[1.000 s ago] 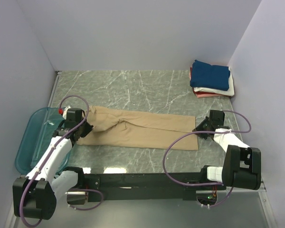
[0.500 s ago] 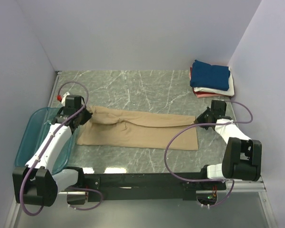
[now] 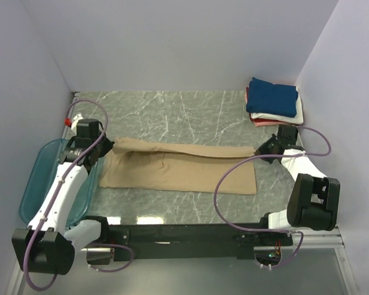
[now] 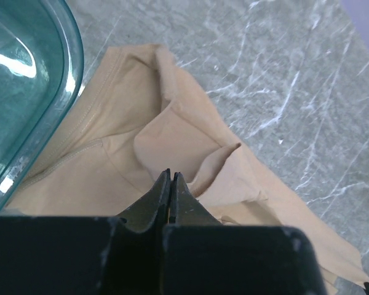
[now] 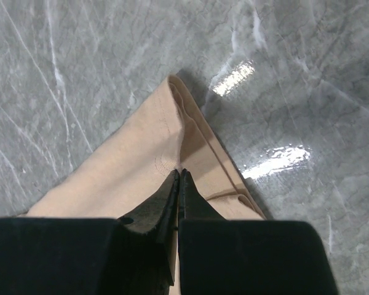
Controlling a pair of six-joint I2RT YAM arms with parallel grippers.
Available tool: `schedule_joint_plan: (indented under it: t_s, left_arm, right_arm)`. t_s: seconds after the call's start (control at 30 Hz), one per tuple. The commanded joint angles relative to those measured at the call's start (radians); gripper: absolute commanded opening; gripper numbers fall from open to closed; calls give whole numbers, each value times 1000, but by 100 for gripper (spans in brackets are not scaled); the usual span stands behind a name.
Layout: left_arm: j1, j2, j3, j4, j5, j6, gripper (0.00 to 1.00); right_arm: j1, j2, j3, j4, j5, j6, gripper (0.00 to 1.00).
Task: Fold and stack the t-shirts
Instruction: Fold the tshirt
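Both my claws are pinched shut on the tan trousers [image 3: 178, 173], one at each end.
My left claw [image 4: 171, 175] grips a raised fold at centre-left of the top view, just beside the teal plastic tub [image 3: 37, 184]. My right claw [image 5: 178, 173] clamps the hem corner at centre-right. The trousers stretch across the marble table [image 3: 172, 117], and the folded t-shirts [image 3: 273, 101] sit stacked at upper right.
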Motion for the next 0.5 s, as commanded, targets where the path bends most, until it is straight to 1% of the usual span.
schedule_joint_plan:
  t_s: [0.0,0.17,0.47]
  left_arm:
    - [11,-55,-4,-10,-16,24,0]
    - [12,-79,-37,-14,-10,21,0]
    - [12,-141,-155,0,15,-5,0]
  right_arm:
    - [-14,9,58,-3,-26,-6,0]
    - [-16,-9,12,9,-37,-9,0]
    - [-16,-64,-102,21,-52,-33,0]
